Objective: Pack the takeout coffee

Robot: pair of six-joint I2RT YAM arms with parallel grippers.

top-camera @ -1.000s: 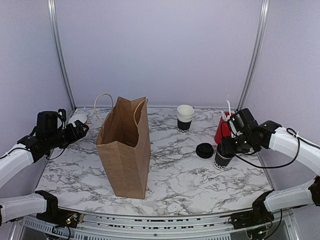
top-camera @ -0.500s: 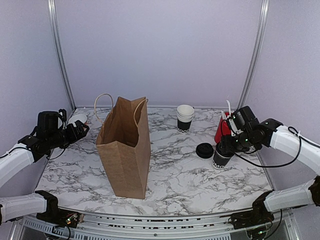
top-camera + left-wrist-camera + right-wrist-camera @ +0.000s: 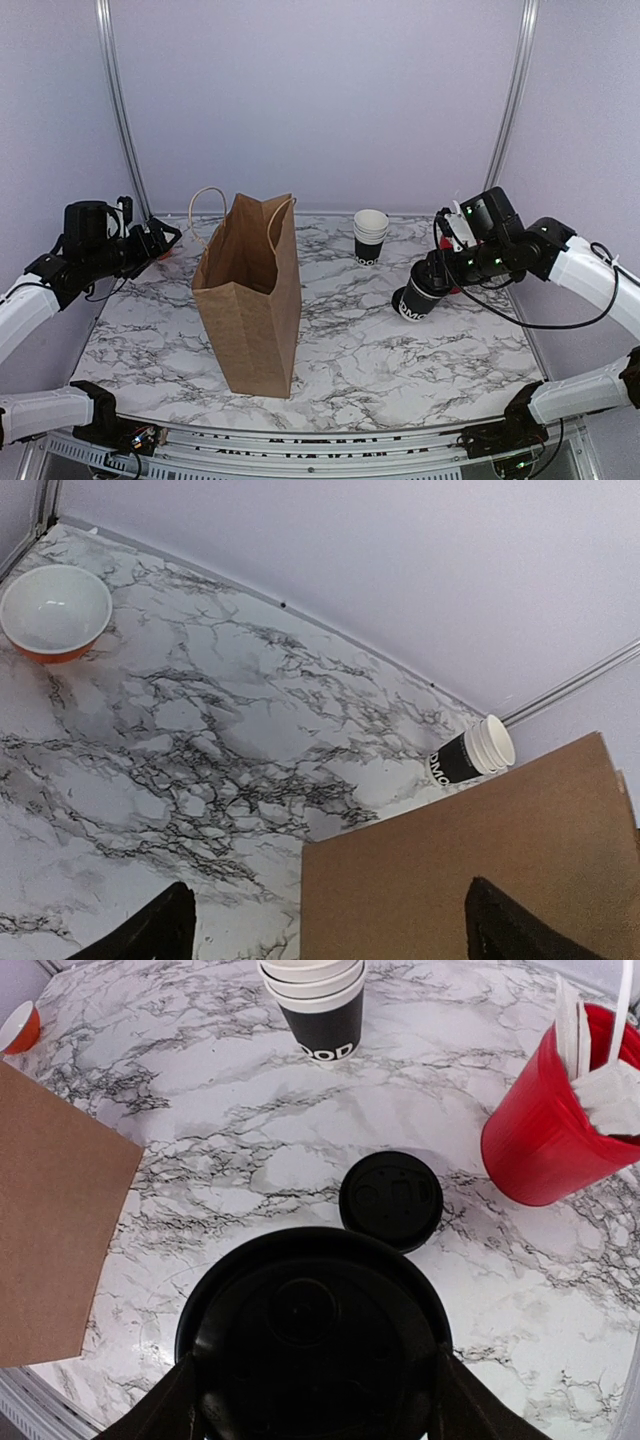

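Observation:
The takeout coffee (image 3: 412, 301), a black paper cup with a black lid, hangs tilted above the table at the right, with my right gripper (image 3: 434, 281) shut on its sides. In the right wrist view its lid (image 3: 315, 1335) fills the lower middle between my two fingers (image 3: 172, 1412). The brown paper bag (image 3: 250, 300) stands upright and open-topped left of centre. My left gripper (image 3: 158, 239) hovers left of the bag, open with nothing in it. Through its wrist camera the bag's side (image 3: 470, 860) lies between its fingertips (image 3: 150, 935).
A stack of lidless black cups (image 3: 370, 237) stands at the back. A low pile of black lids (image 3: 391, 1198) and a red holder (image 3: 545, 1135) with white items sit at the right. An orange bowl (image 3: 55, 610) rests at the far left corner.
My right gripper has lifted the coffee cup off the table and carried it left, tilting it. My left gripper has risen slightly.

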